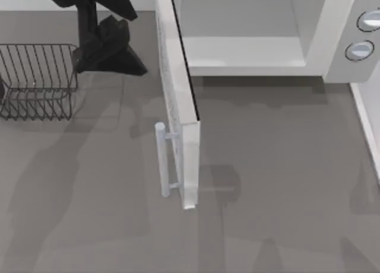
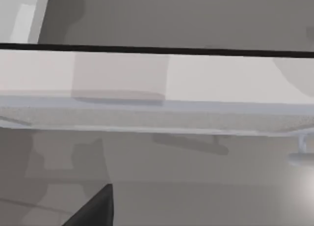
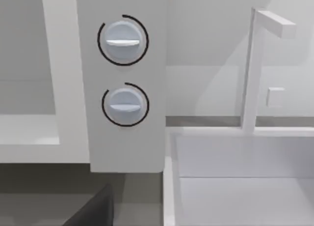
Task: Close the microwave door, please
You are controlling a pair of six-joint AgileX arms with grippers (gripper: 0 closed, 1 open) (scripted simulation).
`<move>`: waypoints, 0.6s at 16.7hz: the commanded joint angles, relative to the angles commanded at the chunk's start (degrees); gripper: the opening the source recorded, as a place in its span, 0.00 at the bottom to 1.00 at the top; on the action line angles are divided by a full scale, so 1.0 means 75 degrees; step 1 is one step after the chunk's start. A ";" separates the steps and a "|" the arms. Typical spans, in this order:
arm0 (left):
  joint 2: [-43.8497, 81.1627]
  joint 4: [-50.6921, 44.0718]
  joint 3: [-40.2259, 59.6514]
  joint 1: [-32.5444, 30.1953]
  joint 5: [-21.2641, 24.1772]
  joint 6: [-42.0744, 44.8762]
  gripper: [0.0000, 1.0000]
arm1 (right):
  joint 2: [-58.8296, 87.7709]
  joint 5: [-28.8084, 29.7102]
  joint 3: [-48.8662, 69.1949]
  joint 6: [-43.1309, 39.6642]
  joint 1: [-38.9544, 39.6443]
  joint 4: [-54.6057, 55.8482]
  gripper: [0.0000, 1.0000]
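- The door (image 1: 178,101) stands wide open, swung out from the microwave (image 1: 332,41) at roughly a right angle, its edge running from 12 o'clock down toward the middle of the worktop (image 1: 285,166).
- Its bar handle (image 1: 162,160) sits on the face turned toward 9 o'clock, near the door's free end.
- Our left hand (image 1: 110,44) hangs at about 11 o'clock in the top view, between the wire basket (image 1: 35,80) and the door, apart from both; we cannot tell whether it is released or clenched.
- In the left wrist view, the door (image 2: 157,98) spans the picture as a long pale band, with a dark finger (image 2: 95,211) of our hand in front of it and not touching it.
- The right wrist view looks at the two knobs (image 3: 122,42), with a white sink (image 3: 240,177) just beside the microwave (image 3: 122,147); a dark finger (image 3: 93,211) shows, but we cannot tell that hand's state either.
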 joint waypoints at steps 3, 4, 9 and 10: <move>-0.0025 0.0040 -0.0041 0.0027 -0.0012 -0.0015 1.00 | 0.0000 0.0000 0.0000 0.0000 0.0000 0.0000 1.00; -0.0028 0.0141 -0.0142 -0.0021 -0.0015 -0.0043 1.00 | 0.0000 0.0000 0.0000 0.0000 0.0000 0.0000 1.00; -0.0074 0.1632 -0.1469 -0.0431 -0.0133 -0.0454 1.00 | 0.0000 0.0000 0.0000 0.0000 0.0000 0.0000 1.00; -0.0079 0.1978 -0.1771 -0.0523 -0.0161 -0.0549 1.00 | 0.0000 0.0000 0.0000 0.0000 0.0000 0.0000 1.00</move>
